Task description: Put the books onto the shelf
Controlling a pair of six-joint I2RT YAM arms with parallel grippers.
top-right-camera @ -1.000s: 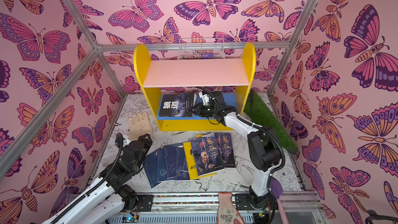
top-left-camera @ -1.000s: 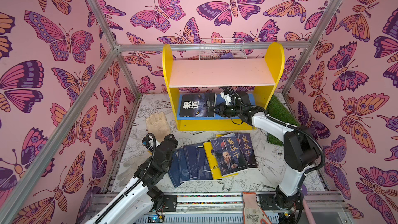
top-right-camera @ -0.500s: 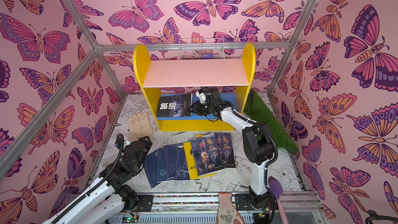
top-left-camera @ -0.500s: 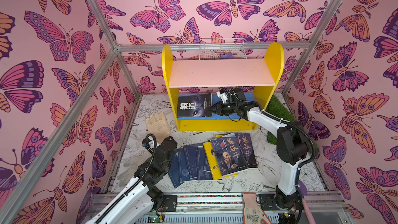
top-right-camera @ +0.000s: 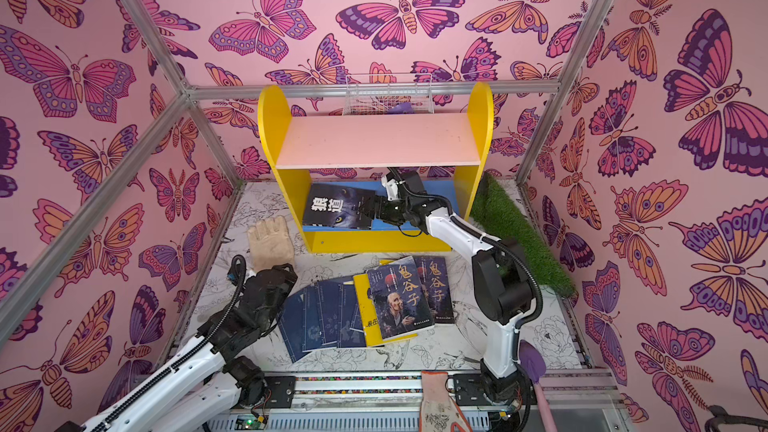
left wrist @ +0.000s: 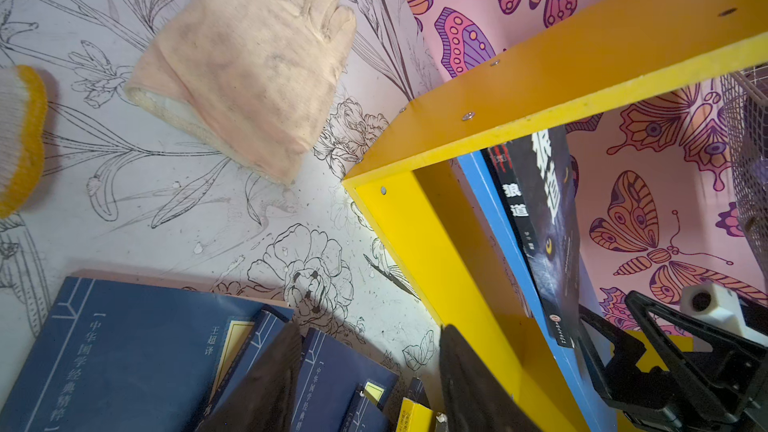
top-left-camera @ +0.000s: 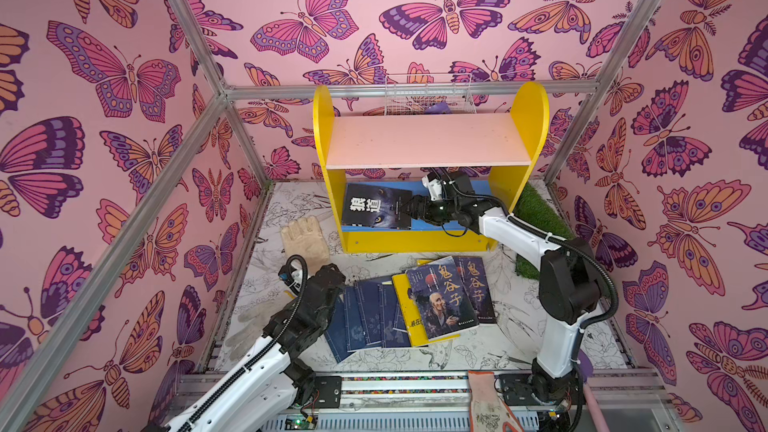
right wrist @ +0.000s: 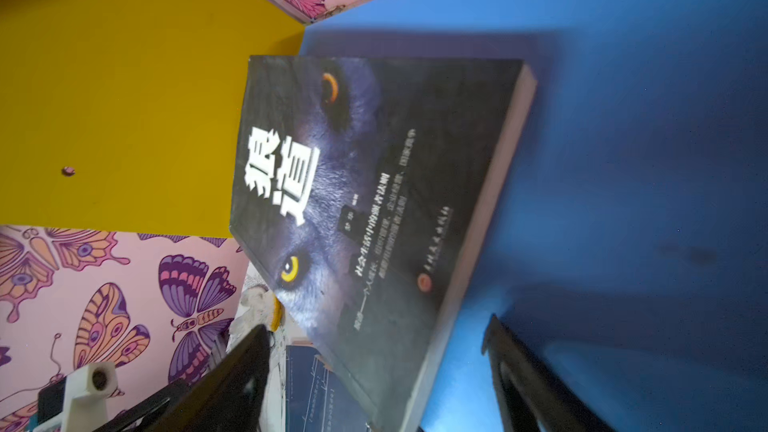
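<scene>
So just the wolf-cover book (top-left-camera: 376, 211) is on the shelf (top-left-camera: 428, 141), leaning on its blue lower board at the left with the right hand (top-left-camera: 407, 210) open at its edge, while the other books (top-left-camera: 374, 317) lie on the table (top-left-camera: 490, 351) under the open, empty left hand (left wrist: 368, 342).

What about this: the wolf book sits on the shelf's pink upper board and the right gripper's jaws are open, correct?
No: the wolf book sits on the blue lower board of the shelf, as both top views show. The right gripper has open jaws.

Yellow shelf (top-left-camera: 530, 118), blue board (right wrist: 623, 118), black book (top-left-camera: 376, 211), pink butterfly walls (top-left-camera: 104, 118).
</scene>
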